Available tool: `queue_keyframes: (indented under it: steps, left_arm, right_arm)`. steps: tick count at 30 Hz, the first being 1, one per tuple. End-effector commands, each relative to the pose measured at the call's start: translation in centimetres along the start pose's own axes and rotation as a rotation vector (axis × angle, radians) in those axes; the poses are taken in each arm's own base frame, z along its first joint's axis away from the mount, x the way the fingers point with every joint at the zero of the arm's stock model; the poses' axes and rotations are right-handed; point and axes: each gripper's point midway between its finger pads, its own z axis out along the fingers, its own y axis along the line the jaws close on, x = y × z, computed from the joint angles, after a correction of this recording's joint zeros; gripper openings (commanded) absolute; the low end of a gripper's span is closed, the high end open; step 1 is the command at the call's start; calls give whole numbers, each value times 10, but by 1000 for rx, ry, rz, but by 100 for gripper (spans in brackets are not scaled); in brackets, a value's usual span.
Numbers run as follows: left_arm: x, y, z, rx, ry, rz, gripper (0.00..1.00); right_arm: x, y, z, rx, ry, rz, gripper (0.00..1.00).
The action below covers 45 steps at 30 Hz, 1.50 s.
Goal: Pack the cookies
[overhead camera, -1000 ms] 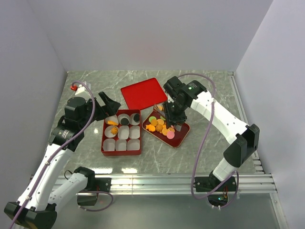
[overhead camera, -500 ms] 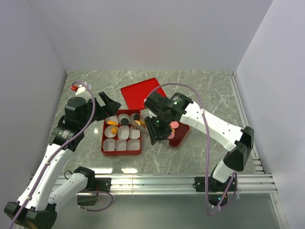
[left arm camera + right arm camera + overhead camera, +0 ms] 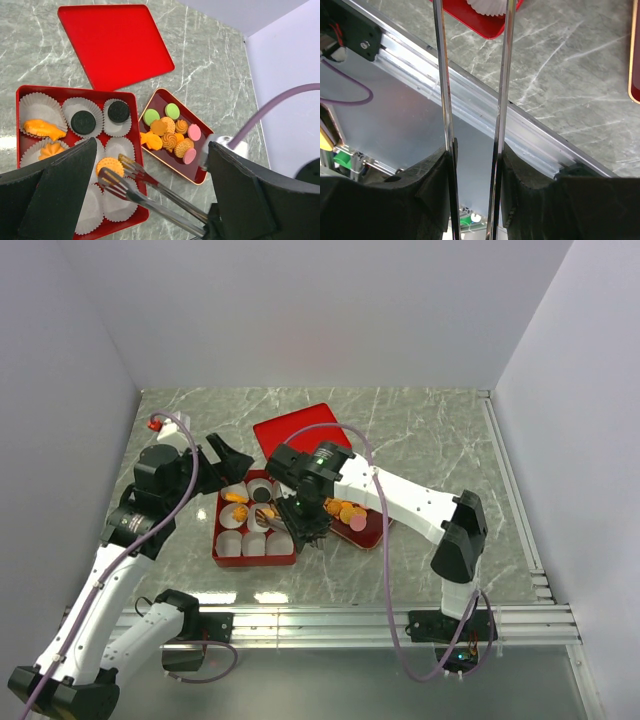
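Note:
The cookies [image 3: 348,512] lie on a small dark red tray [image 3: 378,530]; the left wrist view shows them [image 3: 170,132] as orange, green and pink. A red box [image 3: 222,558] holds white paper cups, some with orange and black cookies [image 3: 82,121]. My right gripper [image 3: 305,525] is shut on metal tongs [image 3: 165,192], which also show in the right wrist view [image 3: 502,75]. The tong tips reach over the box and straddle a round orange cookie [image 3: 106,165]. I cannot tell whether they grip it. My left gripper [image 3: 222,462] is open and empty above the box's far left corner.
A flat red lid [image 3: 300,435] lies behind the box and tray; it also shows in the left wrist view [image 3: 115,45]. An aluminium rail [image 3: 340,620] runs along the near table edge. Walls close in the left, back and right sides.
My right arm has swung left from over the cookie tray to over the red box, taking the tongs with it. My left arm has not moved.

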Motion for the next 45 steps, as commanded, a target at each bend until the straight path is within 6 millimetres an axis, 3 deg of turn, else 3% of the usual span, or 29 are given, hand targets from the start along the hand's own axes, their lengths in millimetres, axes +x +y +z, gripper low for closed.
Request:
queue_keyframes:
  steps: [1,12,24,45]
  left_arm:
    - [-12,-14,-7,54,-41,-2,100]
    - [-11,-14,-8,52,-42,4,99]
    - [-12,-13,-12,47,-51,13,99]
    - [-10,-13,-10,45,-41,11,99]
  right_arm:
    - [-13,14,-11,-37,-50,-36,30]
    - [-24,12,3,10,-25,-32,31]
    - [-35,9,13,43,-22,-20,40]
    - [-42,-3,13,72,-33,-3,53]
